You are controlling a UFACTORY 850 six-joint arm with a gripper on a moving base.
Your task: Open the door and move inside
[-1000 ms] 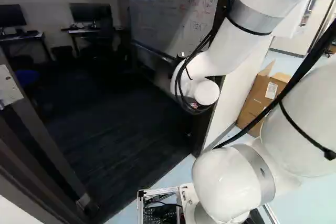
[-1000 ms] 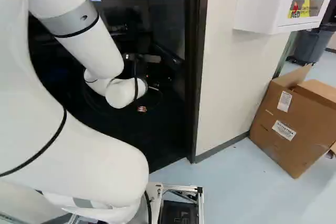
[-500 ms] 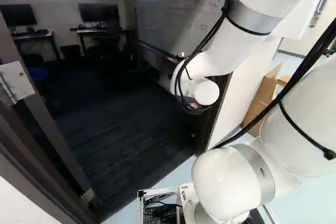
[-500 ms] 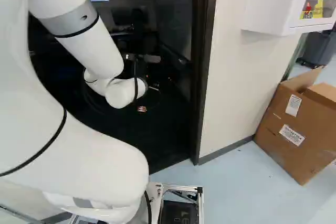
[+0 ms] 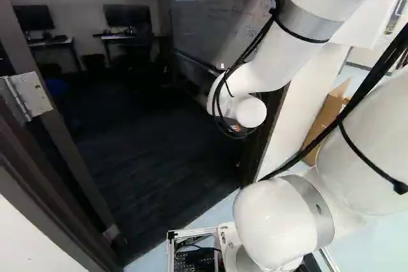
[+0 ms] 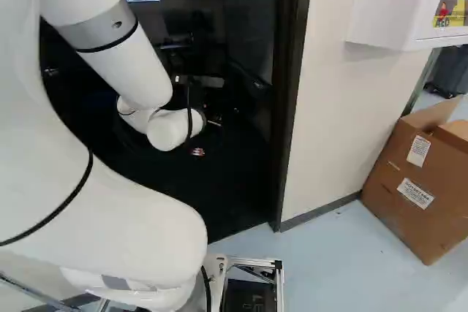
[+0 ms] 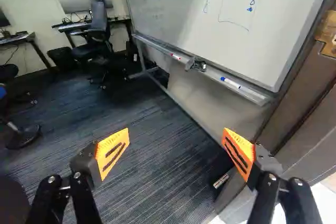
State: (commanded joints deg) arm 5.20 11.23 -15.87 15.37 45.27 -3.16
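Although open, a dark-framed doorway [image 6: 290, 107].

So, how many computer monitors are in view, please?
2: one monitor at the left of the left base view, the other on the desk nearer the whiteboard. More may be hidden.

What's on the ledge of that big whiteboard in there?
The long grey metal ledge holds a blue-and-white marker, a red-and-white marker and, between them, a small dark object I cannot identify. The large white board hides whatever is directly behind it.
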